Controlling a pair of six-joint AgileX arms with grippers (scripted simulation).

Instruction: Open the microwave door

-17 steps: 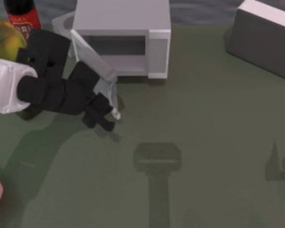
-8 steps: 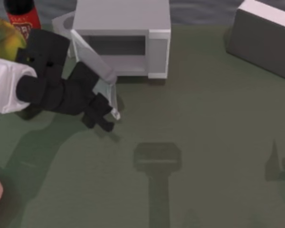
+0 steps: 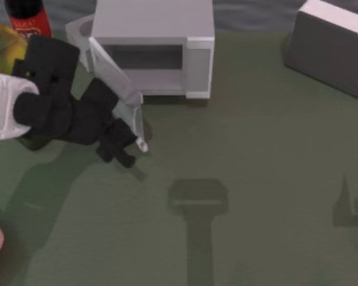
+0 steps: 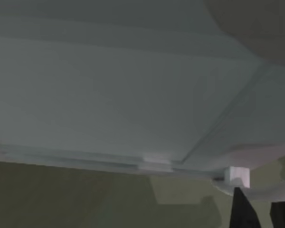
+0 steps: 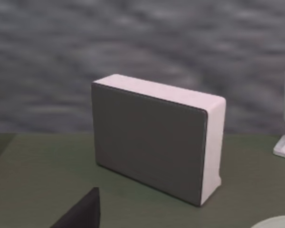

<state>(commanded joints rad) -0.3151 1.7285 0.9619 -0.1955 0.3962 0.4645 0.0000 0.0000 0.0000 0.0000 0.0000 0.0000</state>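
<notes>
Your small light-grey boxy microwave (image 3: pixel 153 36) sits at the far edge of the dark green desk (image 3: pixel 256 179), left of the middle. Its silver-framed door with the translucent grey window (image 3: pixel 116 77) stands swung well out from the left side of the front, so the cavity shows.

Your left gripper (image 3: pixel 126 146) is at the door's free edge, black fingers (image 3: pixel 122 156) slightly apart by the door's handle. In the left wrist view the door panel (image 4: pixel 114 95) fills most of the picture.

Your right gripper is out of view; only a dark tip shows in its wrist camera, so you cannot tell its fingers' state.

A larger grey-and-white box (image 3: pixel 331 44) stands at the far right corner.
</notes>
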